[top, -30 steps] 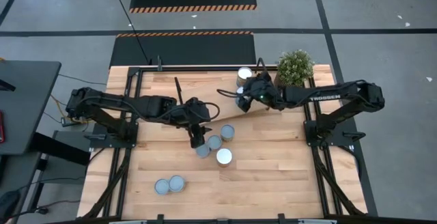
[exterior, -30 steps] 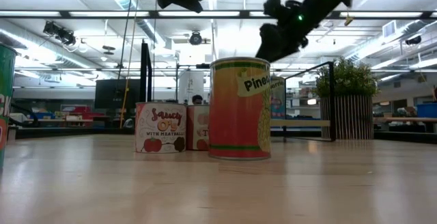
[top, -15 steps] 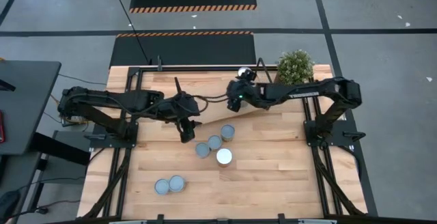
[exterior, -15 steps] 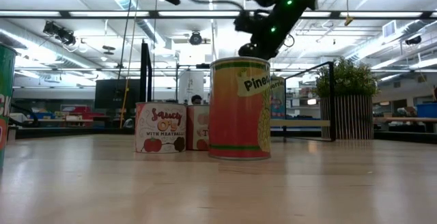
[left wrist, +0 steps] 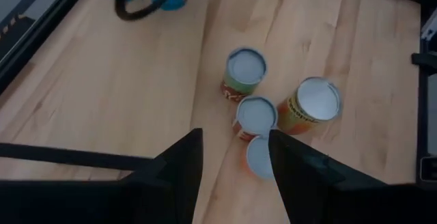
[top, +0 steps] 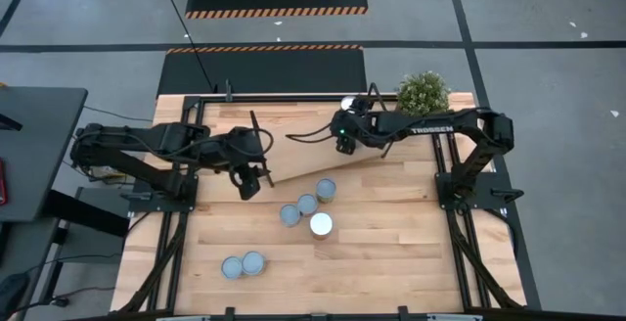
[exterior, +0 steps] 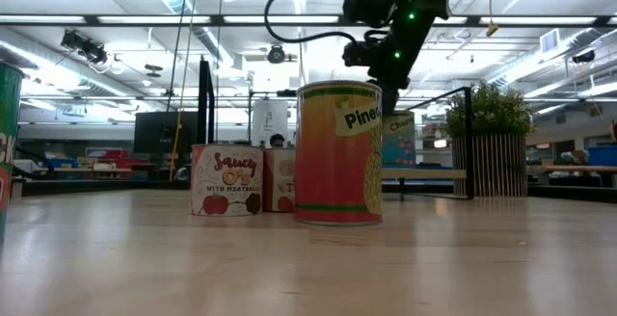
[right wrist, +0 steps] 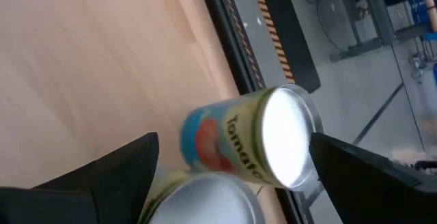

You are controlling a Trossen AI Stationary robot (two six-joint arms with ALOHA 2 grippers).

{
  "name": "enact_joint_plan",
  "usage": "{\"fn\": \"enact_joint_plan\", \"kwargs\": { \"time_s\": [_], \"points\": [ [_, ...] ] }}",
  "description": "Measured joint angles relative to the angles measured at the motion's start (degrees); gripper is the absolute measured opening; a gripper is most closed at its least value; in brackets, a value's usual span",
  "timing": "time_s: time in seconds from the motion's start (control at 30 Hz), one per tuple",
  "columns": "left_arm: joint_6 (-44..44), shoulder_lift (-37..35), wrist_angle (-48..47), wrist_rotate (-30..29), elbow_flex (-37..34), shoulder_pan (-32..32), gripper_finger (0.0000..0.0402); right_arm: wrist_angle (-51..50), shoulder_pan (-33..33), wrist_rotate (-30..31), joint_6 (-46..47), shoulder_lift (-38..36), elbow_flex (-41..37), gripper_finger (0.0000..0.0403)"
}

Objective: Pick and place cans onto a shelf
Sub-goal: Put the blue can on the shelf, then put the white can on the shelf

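The right gripper (top: 343,135) hangs over the far middle of the shelf (top: 303,150), its fingers spread wide with nothing held; in its wrist view a tomato can (right wrist: 249,145) stands between the fingers, close to the black frame edge, with a second can (right wrist: 205,200) touching it on the near side. From above, one of the pair's silver tops (top: 347,103) shows just beyond the gripper, by the plant (top: 423,94) at the table's far right. The left gripper (top: 247,182) hovers over the shelf's left end, fingers parted and empty. To its right, three cans (top: 306,206) cluster just off the shelf's near edge, a white-topped can (top: 321,225) beside them. Two more cans (top: 242,264) sit together near the front left, with open tabletop (top: 411,252) all around them.
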Motion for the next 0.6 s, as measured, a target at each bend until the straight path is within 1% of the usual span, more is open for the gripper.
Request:
{"fn": "enact_joint_plan", "kwargs": {
  "time_s": [0.17,0.3,0.37,0.47,0.53,0.6],
  "points": [
    [-1.75,-0.72,1.50,1.39,0.00,-0.43,0.0173,-1.05,-0.82,-0.02,-0.60,-1.46,0.52,0.0386],
    [-2.52,-0.78,2.46,4.08,0.00,-1.22,0.0173,1.54,0.30,-0.48,-1.55,-3.12,0.59,0.0382],
    [-3.37,-0.78,2.60,5.97,0.00,-1.31,0.0173,3.18,1.22,-1.67,-2.36,-4.36,0.59,0.0379],
    [-5.42,-0.61,2.39,8.52,0.00,-1.86,0.0173,5.63,3.08,-5.94,-2.27,-6.47,0.63,0.0374],
    [-6.40,-0.57,1.76,8.62,0.00,-2.42,0.0174,7.07,4.35,-11.26,-2.11,-7.42,0.66,0.0373],
    [-7.82,-0.58,1.12,7.09,0.00,-3.07,0.0176,8.85,5.71,-16.76,-0.75,-8.02,0.65,0.0373]
  ]
}}
